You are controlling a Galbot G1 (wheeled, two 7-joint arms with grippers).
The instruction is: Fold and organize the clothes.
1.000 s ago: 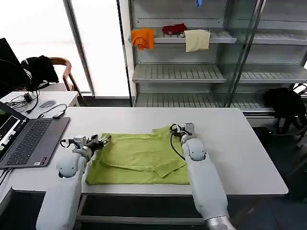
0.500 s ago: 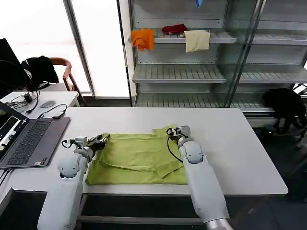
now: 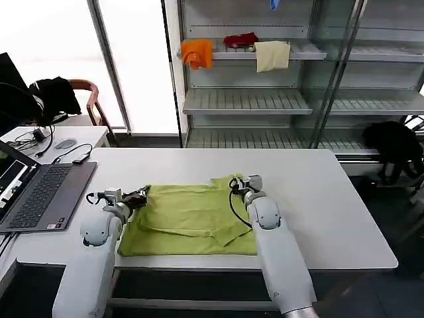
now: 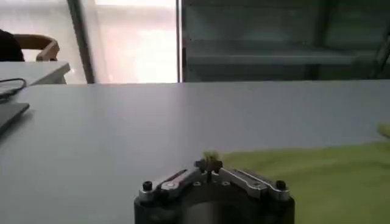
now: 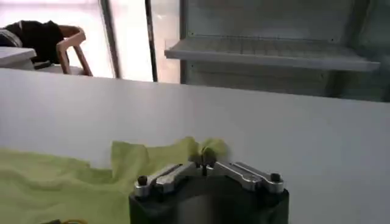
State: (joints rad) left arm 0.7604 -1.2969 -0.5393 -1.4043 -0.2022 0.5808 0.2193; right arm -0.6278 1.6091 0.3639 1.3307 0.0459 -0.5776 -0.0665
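You see the lime-green T-shirt (image 3: 192,218) near the desk's (image 3: 331,199) front edge. Both grippers, left (image 3: 142,195) and right (image 3: 236,182), clamped on its far corners, have drawn slightly inward, about to pull its far edge straight.

The lime-green T-shirt (image 3: 189,222) lies partly folded and flat on the white surface (image 3: 331,212), near its front edge, its cloth creased with a folded flap across the middle, and its two far corners pinched by the left claw (image 3: 144,195) and right claw (image 3: 233,183).
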